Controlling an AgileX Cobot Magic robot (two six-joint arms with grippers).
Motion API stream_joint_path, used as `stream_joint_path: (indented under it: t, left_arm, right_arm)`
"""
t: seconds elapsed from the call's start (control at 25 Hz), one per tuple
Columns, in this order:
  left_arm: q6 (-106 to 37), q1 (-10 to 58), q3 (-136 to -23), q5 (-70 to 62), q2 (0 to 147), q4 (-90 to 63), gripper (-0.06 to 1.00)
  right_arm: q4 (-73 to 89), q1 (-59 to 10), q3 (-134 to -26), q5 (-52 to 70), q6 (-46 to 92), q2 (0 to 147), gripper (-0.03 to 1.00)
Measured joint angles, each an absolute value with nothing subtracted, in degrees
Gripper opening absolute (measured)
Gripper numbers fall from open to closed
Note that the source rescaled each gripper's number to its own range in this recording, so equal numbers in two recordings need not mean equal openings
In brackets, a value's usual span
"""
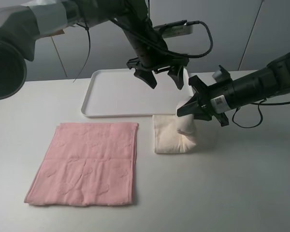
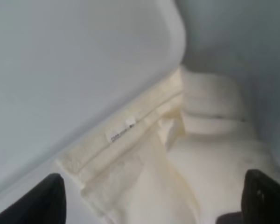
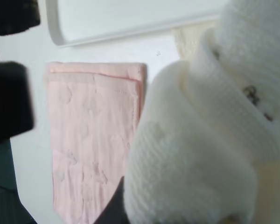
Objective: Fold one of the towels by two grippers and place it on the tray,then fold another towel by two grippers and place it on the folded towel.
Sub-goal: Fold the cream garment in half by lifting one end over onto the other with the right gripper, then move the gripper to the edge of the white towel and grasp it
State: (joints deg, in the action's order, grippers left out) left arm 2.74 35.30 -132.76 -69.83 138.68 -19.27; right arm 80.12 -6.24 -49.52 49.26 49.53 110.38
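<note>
Centre frame: right black gripper is pinching cream terry towel; left black gripper is gaping; white plastic tray is awaiting 2 towels.

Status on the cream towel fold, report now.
Left gripper open, over right end of tray. Right gripper shut on cream towel, one end lifted. Towel beside tray, not on it. Pink towel flat, out of the way.

Cream towel: off-white terry; small white label, dark print. Pink towel: pale pink, faint embossed pattern. Tray: plain white. Table: white.
</note>
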Motion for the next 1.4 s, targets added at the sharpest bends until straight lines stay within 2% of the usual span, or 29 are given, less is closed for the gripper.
stream_joint_path:
  t: [0.12, 0.2, 0.32, 0.4, 0.72, 1.04, 1.24, 1.4]
  left_arm:
    - [2.12, 34.92, -133.84, -69.83, 138.64, -21.12, 0.97]
    - [1.88, 34.54, -133.84, -69.83, 138.55, -21.85, 0.97]
    - [1.79, 34.32, -133.84, -69.83, 138.55, -22.32, 0.97]
    - [1.79, 34.32, -133.84, -69.83, 138.55, -22.36, 0.97]
    - [1.55, 34.32, -133.84, -69.83, 138.55, -22.58, 0.97]
    - [1.55, 34.24, -133.84, -69.83, 138.37, -22.58, 0.97]
    - [1.34, 33.50, -133.84, -69.83, 138.27, -22.69, 0.97]
    - [0.80, 33.14, -133.84, -69.83, 138.27, -22.56, 0.97]
  right_arm:
    - [80.94, -6.24, -49.52, 49.26, 50.33, 110.38, 0.10]
    - [82.98, -6.24, -49.52, 49.84, 52.31, 110.38, 0.21]
    - [86.46, -6.24, -49.52, 52.46, 54.94, 110.38, 0.46]
    - [87.61, -6.24, -49.52, 53.30, 55.46, 110.38, 0.54]
    - [87.40, -8.55, -49.52, 53.06, 55.91, 110.38, 0.56]
    - [82.60, -7.20, -49.52, 48.44, 53.80, 110.38, 0.56]
    - [76.43, -5.69, -49.52, 44.75, 50.50, 110.38, 0.65]
    - [73.96, -4.88, -49.52, 41.83, 49.17, 110.38, 0.67]
